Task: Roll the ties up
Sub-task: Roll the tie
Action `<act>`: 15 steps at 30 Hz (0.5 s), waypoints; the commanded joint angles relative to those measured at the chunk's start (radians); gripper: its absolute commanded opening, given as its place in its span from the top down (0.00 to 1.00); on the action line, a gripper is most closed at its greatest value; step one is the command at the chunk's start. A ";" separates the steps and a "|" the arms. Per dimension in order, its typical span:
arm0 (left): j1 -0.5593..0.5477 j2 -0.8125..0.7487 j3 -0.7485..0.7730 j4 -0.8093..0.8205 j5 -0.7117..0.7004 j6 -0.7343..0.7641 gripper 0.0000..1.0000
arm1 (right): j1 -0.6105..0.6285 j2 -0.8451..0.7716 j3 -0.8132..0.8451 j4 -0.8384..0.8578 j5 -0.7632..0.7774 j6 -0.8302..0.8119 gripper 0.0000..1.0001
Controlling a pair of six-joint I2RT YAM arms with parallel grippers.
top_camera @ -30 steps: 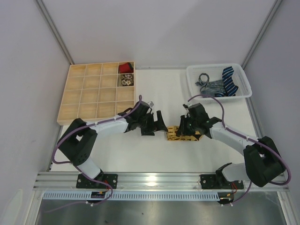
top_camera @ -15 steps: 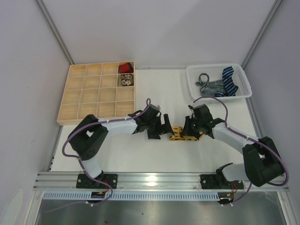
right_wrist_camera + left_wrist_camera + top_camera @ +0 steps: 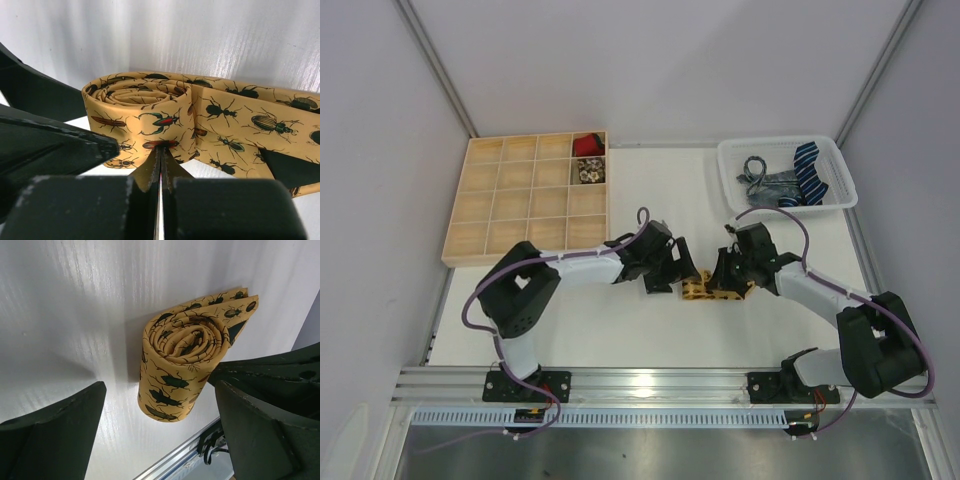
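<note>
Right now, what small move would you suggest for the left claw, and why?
Probably close the left claw on the coil of the mustard-yellow beetle-print fabric tie: it stands open, a finger either side, while the right claw is shut at the coil's edge and a flat tail lies unrolled.

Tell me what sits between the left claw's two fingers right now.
The rolled yellow tie sits there, close against one finger of the open left claw; bare table fills the gap to the other finger. The left wrist view shows this.
</note>
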 commanded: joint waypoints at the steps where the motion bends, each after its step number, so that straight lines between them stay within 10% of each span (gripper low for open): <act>1: -0.019 0.026 0.047 0.016 -0.040 -0.017 0.05 | -0.018 0.004 0.001 0.016 -0.014 -0.009 1.00; 15: -0.059 0.024 -0.034 0.201 -0.121 0.003 0.11 | -0.048 0.015 -0.004 0.027 -0.049 -0.007 1.00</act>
